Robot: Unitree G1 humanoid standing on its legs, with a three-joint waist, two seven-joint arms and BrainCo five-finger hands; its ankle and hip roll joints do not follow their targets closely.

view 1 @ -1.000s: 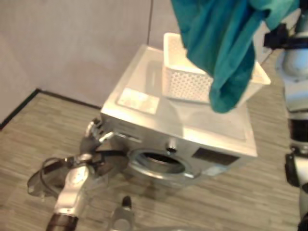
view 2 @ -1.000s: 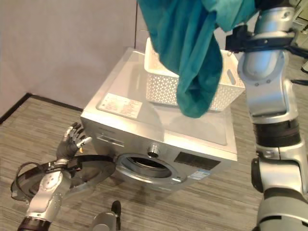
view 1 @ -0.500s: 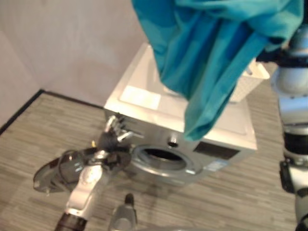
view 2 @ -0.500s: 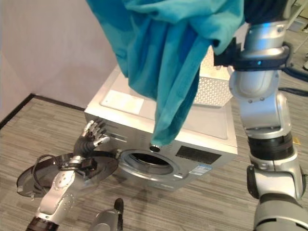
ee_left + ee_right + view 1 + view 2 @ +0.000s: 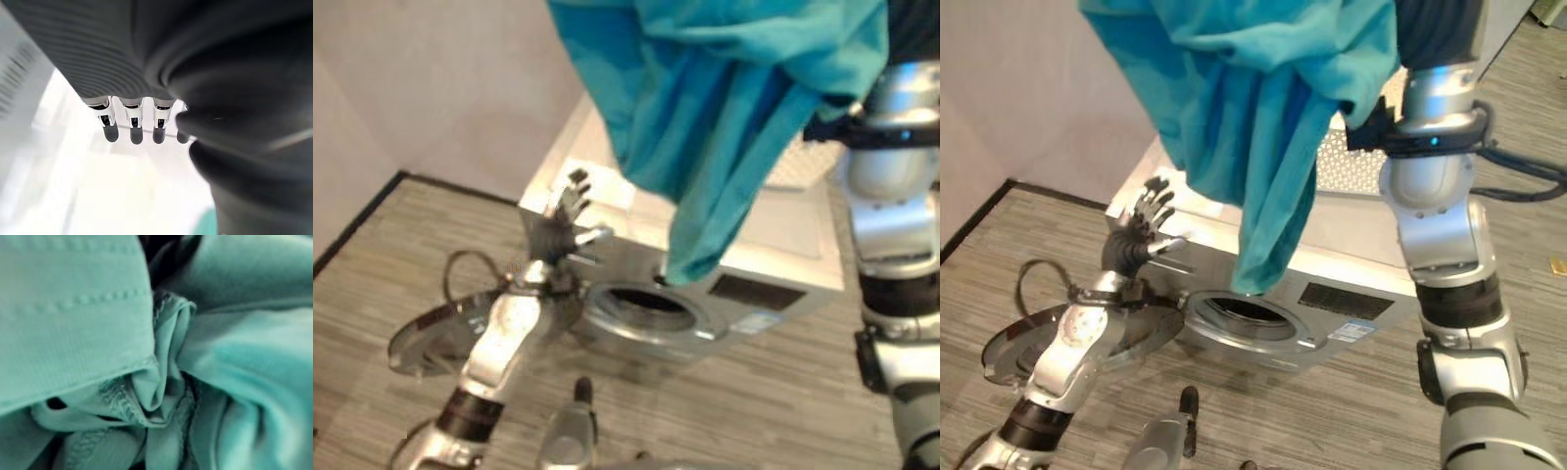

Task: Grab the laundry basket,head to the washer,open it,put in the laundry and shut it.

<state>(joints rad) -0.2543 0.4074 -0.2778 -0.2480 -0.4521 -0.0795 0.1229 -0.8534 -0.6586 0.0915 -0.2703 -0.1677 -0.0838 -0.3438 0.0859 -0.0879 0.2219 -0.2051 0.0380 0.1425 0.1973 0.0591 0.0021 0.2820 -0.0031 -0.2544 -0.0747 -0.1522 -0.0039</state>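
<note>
Higher than a second ago, the left hand (image 5: 1141,238) now spreads straight fingers beside the silver front-loading washer (image 5: 1332,284), whose round door (image 5: 1067,338) hangs open. Teal cloth laundry (image 5: 724,108) hangs lengthwise down over the drum opening (image 5: 1239,313), nearer than before, hiding the right hand's fingers.

Washer (image 5: 1351,284) stands centre w/ its round door (image 5: 1048,338) swung open to the left. Laundry basket (image 5: 1356,162) sits on top, toward the back-right — garment (image 5: 1253,108) hangs above and in front of it, over the drum opening (image 5: 1244,311). Left hand (image 5: 1136,235) is by the washer's front-left corner.
</note>
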